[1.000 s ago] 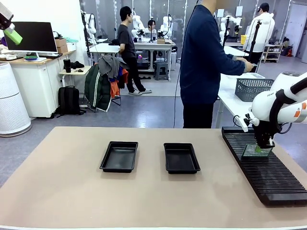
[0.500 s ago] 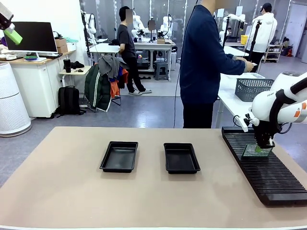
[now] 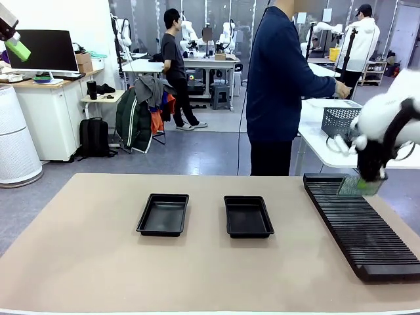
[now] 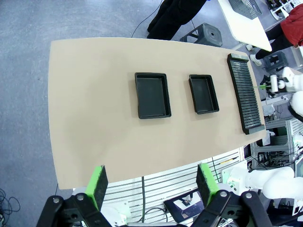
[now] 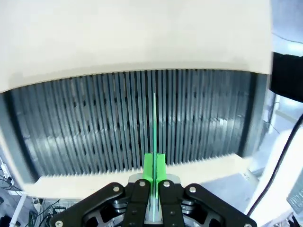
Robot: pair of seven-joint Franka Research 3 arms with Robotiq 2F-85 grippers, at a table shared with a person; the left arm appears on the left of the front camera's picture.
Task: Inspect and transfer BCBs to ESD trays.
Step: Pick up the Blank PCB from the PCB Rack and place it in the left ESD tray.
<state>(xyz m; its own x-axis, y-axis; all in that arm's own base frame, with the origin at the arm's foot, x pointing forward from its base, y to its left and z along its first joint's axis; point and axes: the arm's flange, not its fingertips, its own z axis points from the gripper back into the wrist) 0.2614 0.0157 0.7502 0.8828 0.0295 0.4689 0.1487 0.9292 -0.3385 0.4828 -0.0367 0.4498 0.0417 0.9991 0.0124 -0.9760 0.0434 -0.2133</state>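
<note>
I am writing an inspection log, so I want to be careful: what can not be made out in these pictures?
- Front view: the right gripper and its BCB are motion-blurred; board details unreadable.
- Right wrist view: the BCB is edge-on, its faces hidden.
- Left wrist view: slots of the rack are too small to count.

Lab workshop: workbenches [image 3: 211, 64], desk monitor [image 3: 42, 49], bare grey floor [image 3: 197, 147], people [image 3: 174, 65] standing around.

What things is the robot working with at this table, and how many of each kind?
Black trays: 2
Slotted rack: 1
Circuit board, gripped by right tool: 1
Total: 4
</note>
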